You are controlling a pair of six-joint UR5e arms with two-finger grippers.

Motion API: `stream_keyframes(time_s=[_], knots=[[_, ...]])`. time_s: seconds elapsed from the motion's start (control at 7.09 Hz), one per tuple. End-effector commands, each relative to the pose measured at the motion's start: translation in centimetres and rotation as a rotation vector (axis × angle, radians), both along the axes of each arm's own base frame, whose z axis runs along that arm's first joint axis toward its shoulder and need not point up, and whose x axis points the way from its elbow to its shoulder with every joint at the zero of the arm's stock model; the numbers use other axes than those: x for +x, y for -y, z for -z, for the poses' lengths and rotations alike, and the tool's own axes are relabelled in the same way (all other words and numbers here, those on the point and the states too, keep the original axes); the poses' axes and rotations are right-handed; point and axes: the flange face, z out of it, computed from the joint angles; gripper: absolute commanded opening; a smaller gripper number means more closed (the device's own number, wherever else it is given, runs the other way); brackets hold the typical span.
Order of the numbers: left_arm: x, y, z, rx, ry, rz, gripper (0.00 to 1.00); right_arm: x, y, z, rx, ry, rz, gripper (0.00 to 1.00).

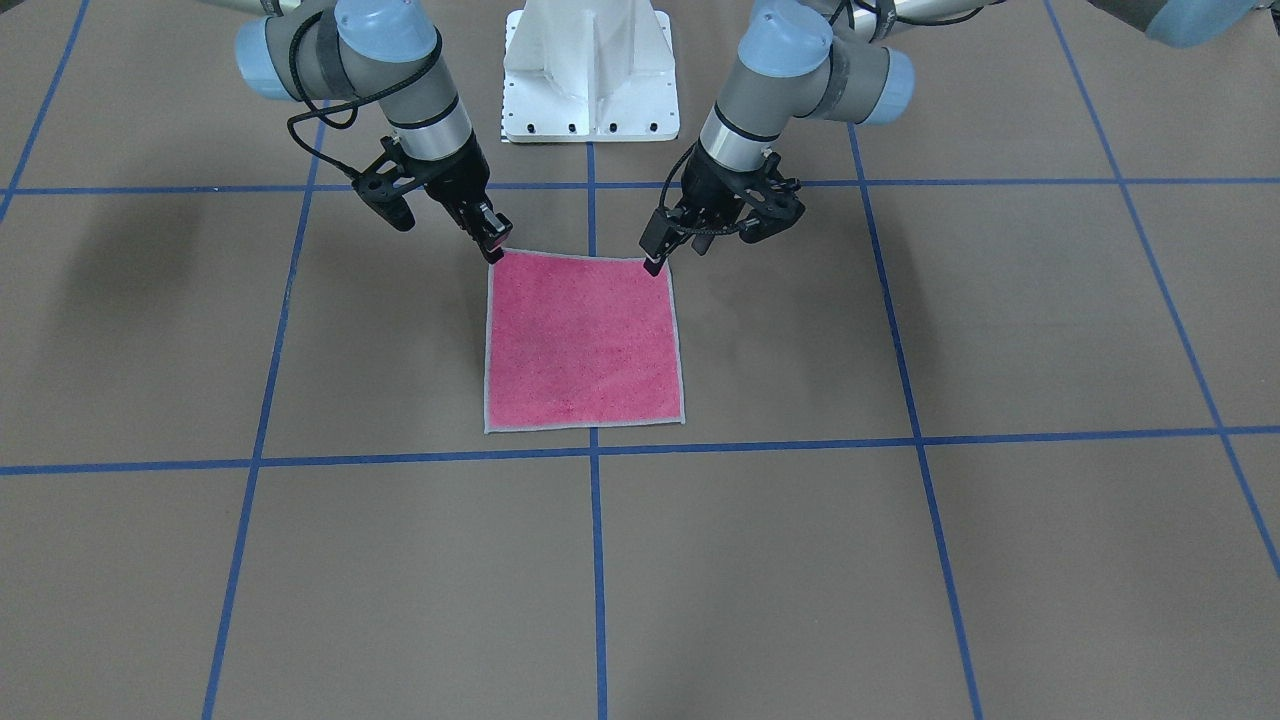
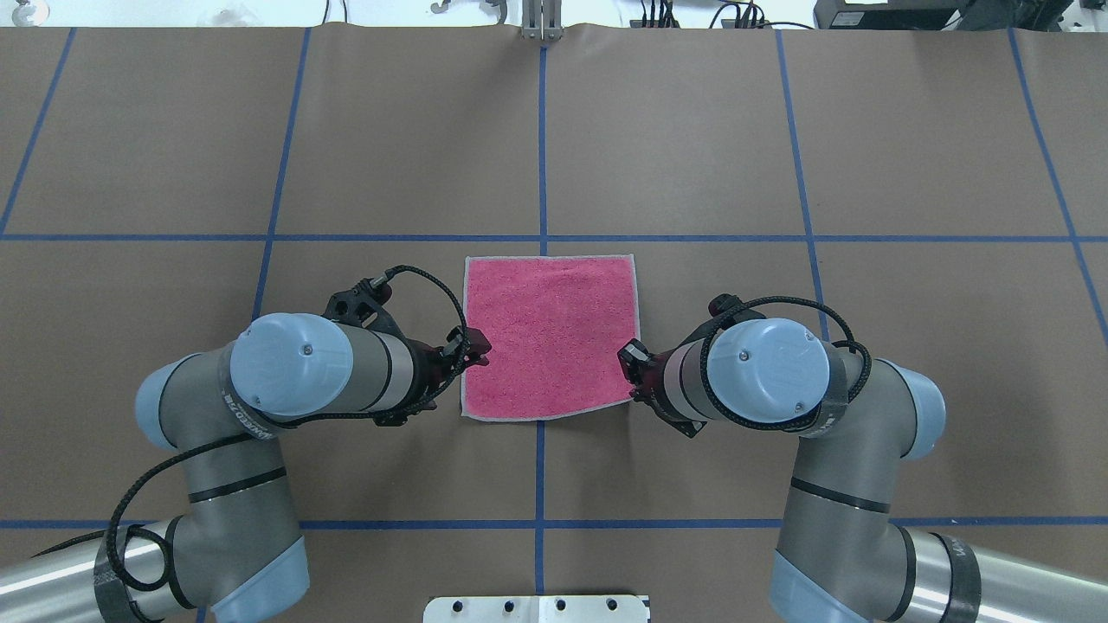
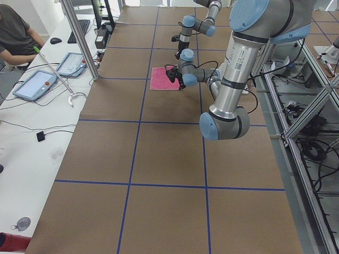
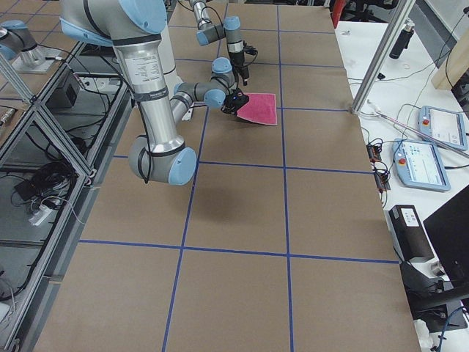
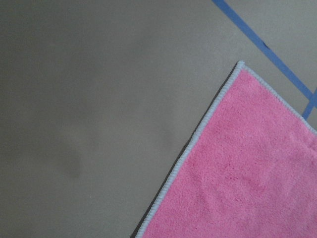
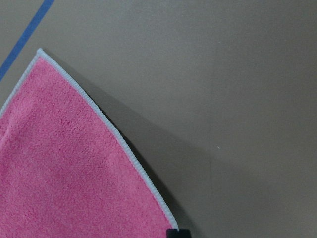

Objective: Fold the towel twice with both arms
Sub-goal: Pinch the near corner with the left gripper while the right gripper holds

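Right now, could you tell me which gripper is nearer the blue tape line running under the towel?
Left. The left gripper is at the towel edge closer to the blue tape line; the right gripper is at the farther edge.

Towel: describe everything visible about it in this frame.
The towel is a square of pink terry with a light grey stitched border, lying unfolded, pink face up, over a blue tape line. The right gripper meets a robot-side corner, jaws apparently pinching it, and the left gripper is open just above the other; the pinched corner lifts slightly.
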Motion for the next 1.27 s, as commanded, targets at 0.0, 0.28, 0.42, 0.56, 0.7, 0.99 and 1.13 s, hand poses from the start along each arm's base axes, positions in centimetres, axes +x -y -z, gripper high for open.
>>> stream_keyframes(time_s=[0.0,0.28,0.42,0.56,0.7,0.99,1.13], knots=[[1.2,-1.2,-0.7,0.000,0.015,-0.008,0.87,-0.2,-0.1,0.0,0.000,-0.001,0.003,0.00],[1.2,-1.2,-0.8,0.000,0.017,-0.009,0.72,-0.1,-0.1,0.1,-0.005,0.003,0.011,0.00],[1.2,-1.2,-0.9,0.000,0.018,-0.009,0.68,-0.1,-0.2,0.1,-0.010,0.005,0.018,0.00],[1.7,-1.8,-1.2,-0.002,0.024,-0.021,0.64,-0.1,-0.2,0.1,-0.010,0.005,0.018,0.00],[2.0,-2.3,-1.2,-0.002,0.024,-0.029,0.61,-0.1,-0.1,0.0,-0.011,0.003,0.017,0.00],[2.2,-2.7,-1.6,-0.005,0.031,-0.037,0.61,0.0,-0.1,-0.1,-0.011,0.002,0.017,0.00],[2.3,-2.8,-1.5,-0.004,0.030,-0.038,0.56,0.0,-0.1,0.0,-0.011,0.003,0.017,0.00]])
